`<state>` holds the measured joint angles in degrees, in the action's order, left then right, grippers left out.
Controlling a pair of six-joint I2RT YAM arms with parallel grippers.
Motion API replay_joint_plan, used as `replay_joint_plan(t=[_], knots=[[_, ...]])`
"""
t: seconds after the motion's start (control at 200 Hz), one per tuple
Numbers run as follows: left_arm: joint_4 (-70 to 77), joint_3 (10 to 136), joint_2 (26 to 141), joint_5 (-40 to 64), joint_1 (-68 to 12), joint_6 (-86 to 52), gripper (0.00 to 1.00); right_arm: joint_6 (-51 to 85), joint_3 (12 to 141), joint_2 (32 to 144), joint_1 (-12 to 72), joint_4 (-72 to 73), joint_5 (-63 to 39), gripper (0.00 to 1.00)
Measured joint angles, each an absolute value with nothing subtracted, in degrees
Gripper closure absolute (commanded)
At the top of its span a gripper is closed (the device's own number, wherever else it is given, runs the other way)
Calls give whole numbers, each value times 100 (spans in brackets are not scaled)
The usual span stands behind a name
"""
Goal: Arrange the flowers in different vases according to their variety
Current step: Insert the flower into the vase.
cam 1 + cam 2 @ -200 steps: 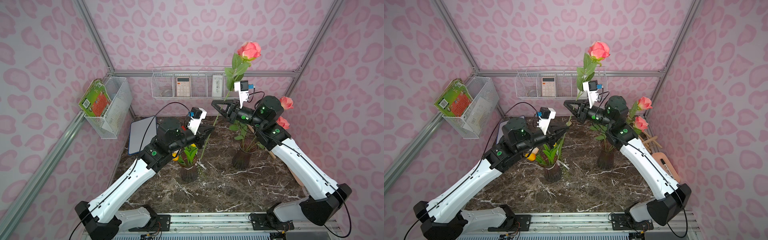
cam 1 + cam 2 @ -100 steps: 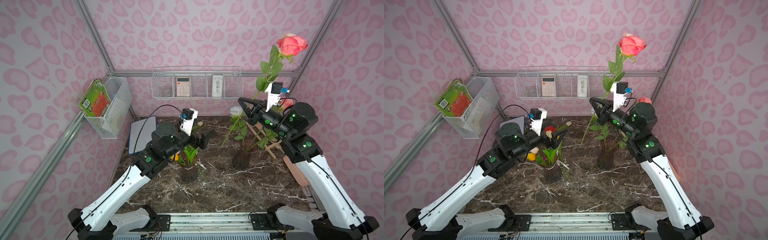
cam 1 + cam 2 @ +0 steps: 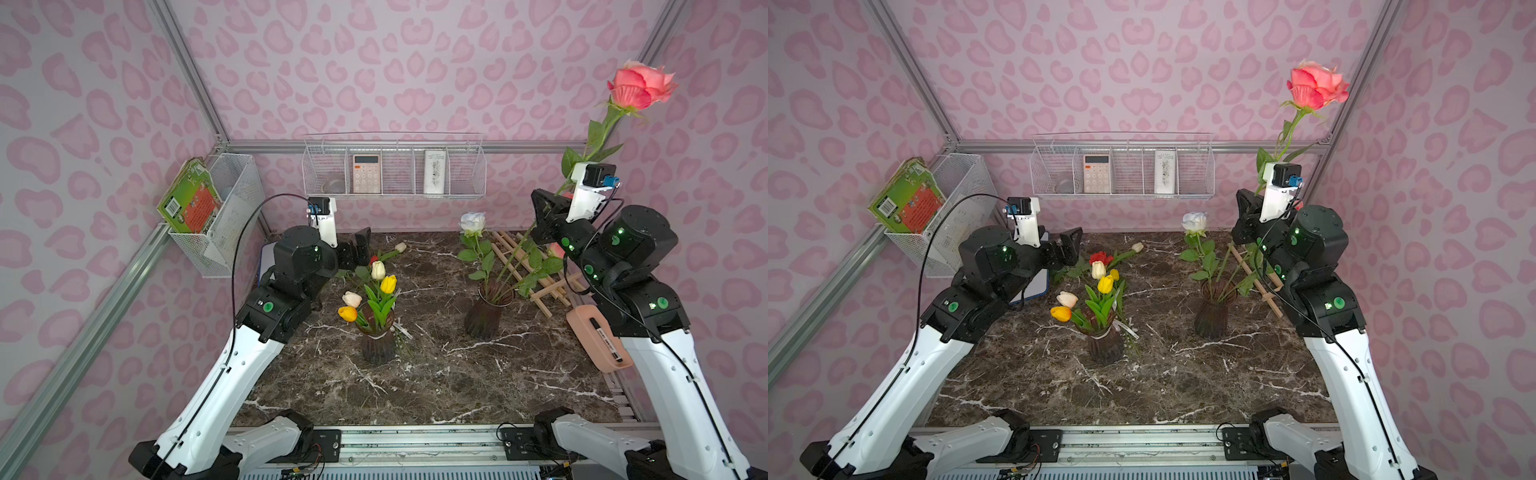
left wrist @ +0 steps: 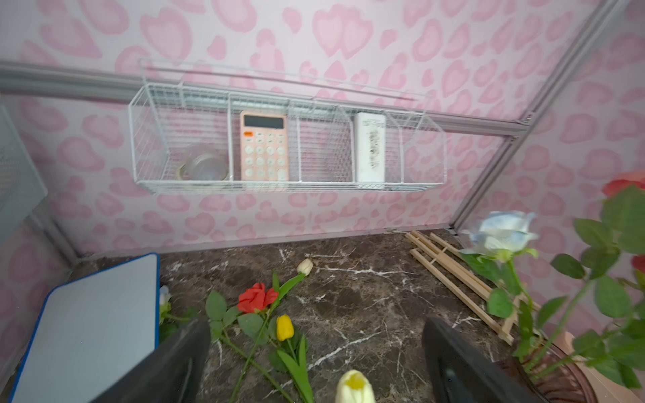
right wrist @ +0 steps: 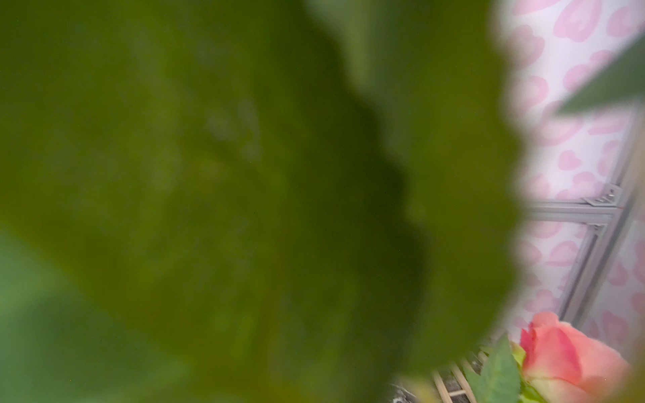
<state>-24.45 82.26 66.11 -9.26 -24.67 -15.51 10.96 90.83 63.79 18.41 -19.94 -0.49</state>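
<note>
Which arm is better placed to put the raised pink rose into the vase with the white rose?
Right. The right end effector is shut on the pink rose, whose stem slants toward that vase. The left end effector is open and empty.

1. A dark marble surface (image 3: 436,374) with white veins carries everything
2. Near its middle stands a ribbed dark vase (image 3: 378,345); a second vase (image 3: 482,320) stands well apart, nearer the right edge
3. Between the first vase and the far edge, a loose red rose (image 4: 257,296) and a white tulip (image 4: 305,266) lie flat
4. A blue-edged white board (image 4: 90,331) lies at the far-left corner
5. A wooden rack (image 4: 460,295) lies near the far-right corner, a pink tray (image 3: 582,332) at the right edge
</note>
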Motion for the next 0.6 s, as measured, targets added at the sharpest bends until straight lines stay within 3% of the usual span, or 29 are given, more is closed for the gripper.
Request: replay_joint_plan(t=[0.22,0.415,0.47,0.6], knots=[[-2790,8027,7109,-60,-1326,-2270,1,1024,8552,6495,1789,-1970,115,100],[-2805,7618,7391,423,-812,-2611,1,1055,7723,6532,1726,-1697,-73,100],[-2790,7513,7467,484,-694,-2707,2,1092,7489,6541,1715,-1643,-91,85],[-2788,7373,7773,587,-475,-2834,3,1188,7181,6549,1682,-1656,-180,62]])
